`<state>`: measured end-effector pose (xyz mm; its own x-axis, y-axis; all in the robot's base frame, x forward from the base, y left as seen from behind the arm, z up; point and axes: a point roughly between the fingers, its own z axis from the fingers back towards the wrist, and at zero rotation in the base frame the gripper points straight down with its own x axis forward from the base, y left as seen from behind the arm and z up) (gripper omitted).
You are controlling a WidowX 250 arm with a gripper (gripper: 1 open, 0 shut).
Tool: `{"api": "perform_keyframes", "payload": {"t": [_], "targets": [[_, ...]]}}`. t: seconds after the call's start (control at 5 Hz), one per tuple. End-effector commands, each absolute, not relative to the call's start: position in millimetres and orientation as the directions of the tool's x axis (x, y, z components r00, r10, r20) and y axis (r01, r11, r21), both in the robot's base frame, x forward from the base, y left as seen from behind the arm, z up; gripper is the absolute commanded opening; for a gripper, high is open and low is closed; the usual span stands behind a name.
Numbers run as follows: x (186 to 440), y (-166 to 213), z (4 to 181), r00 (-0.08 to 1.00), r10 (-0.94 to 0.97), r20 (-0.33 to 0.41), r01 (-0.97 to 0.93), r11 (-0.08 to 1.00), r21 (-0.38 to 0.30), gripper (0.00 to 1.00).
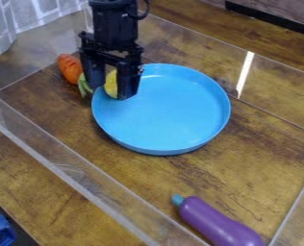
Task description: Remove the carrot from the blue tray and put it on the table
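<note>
Pincer (pixel 107 82) fingers stand spread wide and point straight down at the far-left rim of the blue tray (pixel 167 115), holding nothing; a yellow lemon-like piece (pixel 111 85) shows between them, just at the tray's edge. Going from the left, the carrot (pixel 71 67) lies on the counter (pixel 64 163) just outside the tray's far-left rim, its orange body leftmost and its green top (pixel 86 84) turned toward the pincer, so its long axis runs roughly far to near with a slant to the right. It sits just beside the left finger, partly hidden behind it, and whether the two touch cannot be told. That is the relation that matters: the carrot is immediately left of the open pincer, off the blue plastic and on the wood, which suggests the placing step is as good as done and that what remains is for the arm to lift clear without nudging the carrot or the yellow piece. Further right, the tray's floor is bare apart from that yellow piece at its rim. Near the front right corner, well apart from everything else, a purple eggplant (pixel 219 223) lies on the counter beside the clear acrylic wall (pixel 64 197).
</note>
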<state>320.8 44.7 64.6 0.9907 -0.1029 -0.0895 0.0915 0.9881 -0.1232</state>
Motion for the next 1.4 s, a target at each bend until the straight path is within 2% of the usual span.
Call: {"api": "perform_keyframes", "payload": {"t": [0.0,0.4,1.2], "targets": [[330,58,80.7,0.997,-0.071,-0.031,0.068,0.992,-0.106,1.0],[332,64,83.8,0.998,-0.064,-0.024,0.062,0.993,-0.096,1.0],[337,79,101.7,0.999,-0.028,0.018,0.029,0.997,-0.066,1.0]]}}
